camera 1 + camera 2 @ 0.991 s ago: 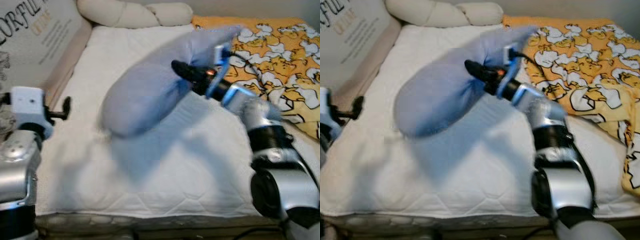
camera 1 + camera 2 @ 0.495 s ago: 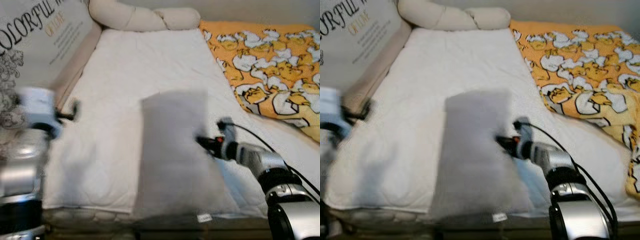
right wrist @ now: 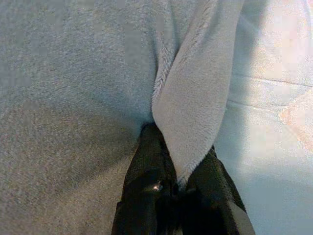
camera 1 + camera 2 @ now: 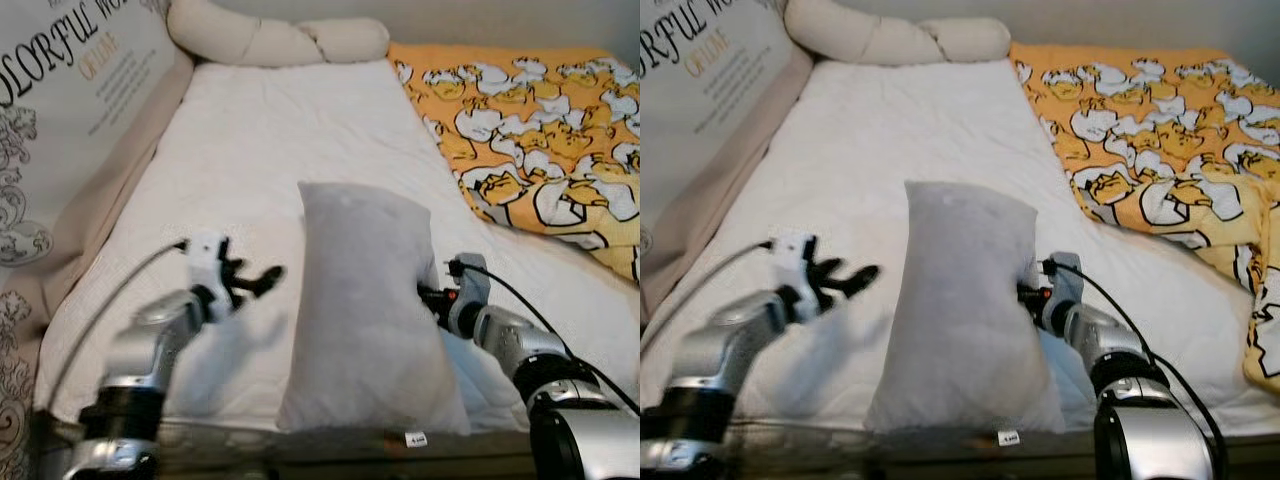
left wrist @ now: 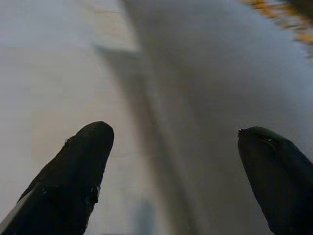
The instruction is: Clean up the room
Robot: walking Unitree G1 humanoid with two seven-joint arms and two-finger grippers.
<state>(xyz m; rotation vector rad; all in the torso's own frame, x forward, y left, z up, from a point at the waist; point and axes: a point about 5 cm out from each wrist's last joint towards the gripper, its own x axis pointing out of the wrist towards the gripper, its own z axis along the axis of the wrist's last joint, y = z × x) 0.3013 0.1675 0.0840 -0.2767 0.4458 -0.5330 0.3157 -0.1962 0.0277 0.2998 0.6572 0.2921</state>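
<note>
Left eye view gives you the bed point(image 4: 300, 140) first: a white mattress running away from you, with a printed headboard panel point(image 4: 70, 110) along its left side, a cream bolster point(image 4: 270, 40) at the far end and an orange duck-print blanket point(image 4: 530, 130) on the right. On the near part of the mattress lies the grey pillow point(image 4: 365, 310), its long axis pointing from the front edge toward the far end, the near end at the mattress edge.

What your next move turns on is that the pillow sits between your two arms. Your right tool point(image 3: 176, 169) is against the pillow's right edge, fingers pressed together on a fold of its fleece cover, as the right wrist view shows. Your left tool point(image 4: 255, 282) is near the pillow's left edge but apart from it, fingers spread wide and aimed at that side. The right arm has the hold; the left has a short reach sideways to make.
</note>
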